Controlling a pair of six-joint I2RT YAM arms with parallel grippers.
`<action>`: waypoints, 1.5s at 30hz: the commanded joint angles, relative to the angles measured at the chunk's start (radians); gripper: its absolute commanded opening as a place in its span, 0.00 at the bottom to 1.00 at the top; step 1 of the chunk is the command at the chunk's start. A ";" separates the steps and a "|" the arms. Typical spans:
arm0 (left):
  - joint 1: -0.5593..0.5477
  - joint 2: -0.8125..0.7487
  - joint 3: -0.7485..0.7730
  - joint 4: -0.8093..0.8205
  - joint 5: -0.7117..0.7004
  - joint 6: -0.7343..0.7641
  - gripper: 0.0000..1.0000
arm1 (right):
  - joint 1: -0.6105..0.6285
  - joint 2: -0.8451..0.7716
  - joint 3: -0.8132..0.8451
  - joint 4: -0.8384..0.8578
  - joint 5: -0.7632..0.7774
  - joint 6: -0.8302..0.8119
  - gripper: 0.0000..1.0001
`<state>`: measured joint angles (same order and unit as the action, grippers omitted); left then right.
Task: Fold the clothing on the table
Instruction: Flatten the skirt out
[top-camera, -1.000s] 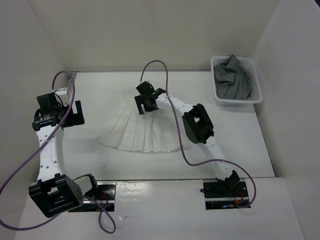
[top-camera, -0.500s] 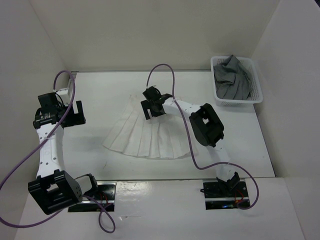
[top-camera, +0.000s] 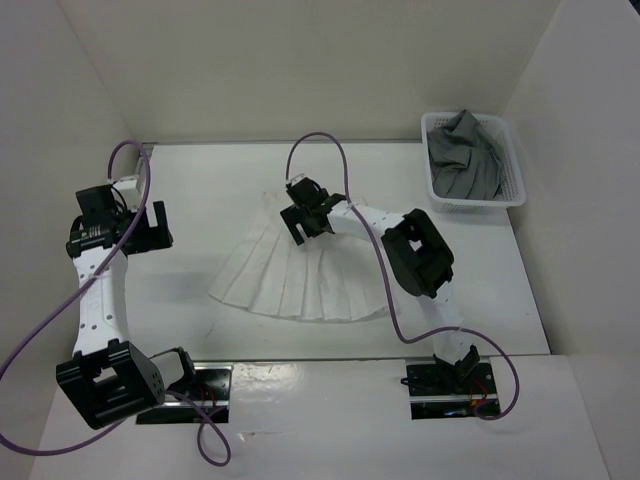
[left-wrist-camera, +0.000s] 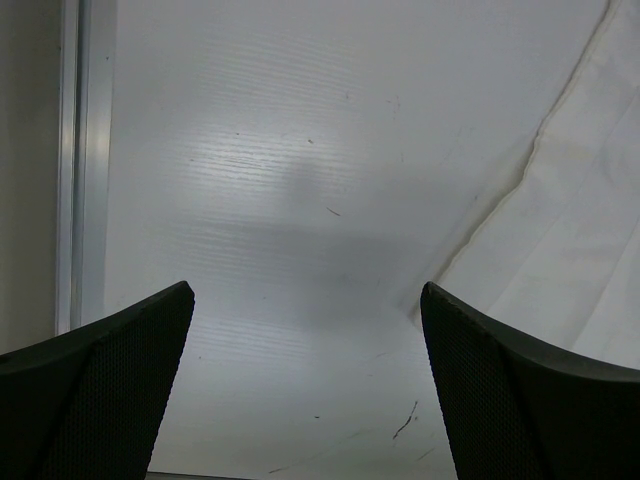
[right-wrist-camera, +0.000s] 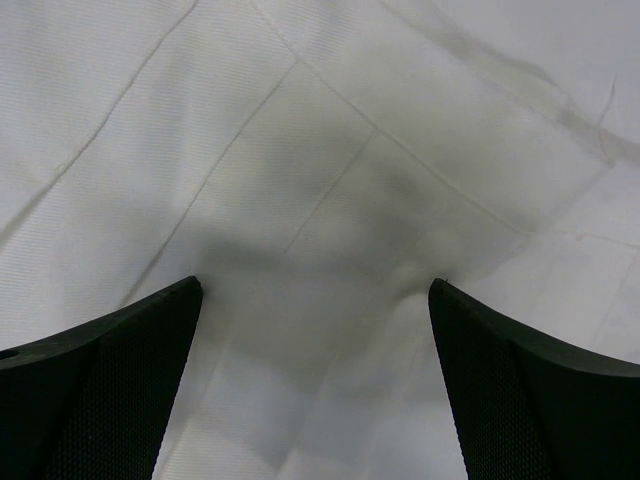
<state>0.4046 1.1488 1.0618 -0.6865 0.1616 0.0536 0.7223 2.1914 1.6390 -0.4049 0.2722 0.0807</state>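
The clothing (top-camera: 300, 282), a white pleated skirt, lies fanned out mid-table with its hem toward the arms. My right gripper (top-camera: 307, 220) sits low over its narrow top end, open. In the right wrist view the right gripper (right-wrist-camera: 315, 285) shows its fingers (right-wrist-camera: 110, 380) spread wide with creased white fabric (right-wrist-camera: 330, 170) filling the gap and nothing pinched. My left gripper (top-camera: 152, 228) hangs open left of the skirt, apart from it. The left wrist view shows the left gripper (left-wrist-camera: 305, 292) above bare table (left-wrist-camera: 270, 200), with the skirt's edge (left-wrist-camera: 580, 220) at the right.
A white mesh basket (top-camera: 512, 190) holding a grey garment (top-camera: 462, 155) stands at the table's back right corner. A metal rail (left-wrist-camera: 85, 160) runs along the table's left edge. White walls enclose the table on three sides. Purple cables loop above both arms.
My right gripper shifted right and toward the near edge over the skirt's top. The skirt slid a little the same way. The left arm barely moved.
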 joint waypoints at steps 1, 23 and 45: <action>0.007 -0.001 0.001 0.027 0.021 0.017 1.00 | 0.000 -0.012 -0.045 -0.020 -0.028 -0.108 0.98; 0.007 0.018 0.046 0.027 0.107 0.046 1.00 | -0.184 -0.231 0.090 -0.150 -0.380 -0.203 0.98; 0.007 0.164 0.036 0.065 0.193 0.075 1.00 | -0.285 -0.352 -0.323 -0.040 -0.162 -0.222 0.98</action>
<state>0.4046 1.3144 1.0801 -0.6540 0.3218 0.1051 0.4404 1.8442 1.3159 -0.5053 0.0765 -0.1394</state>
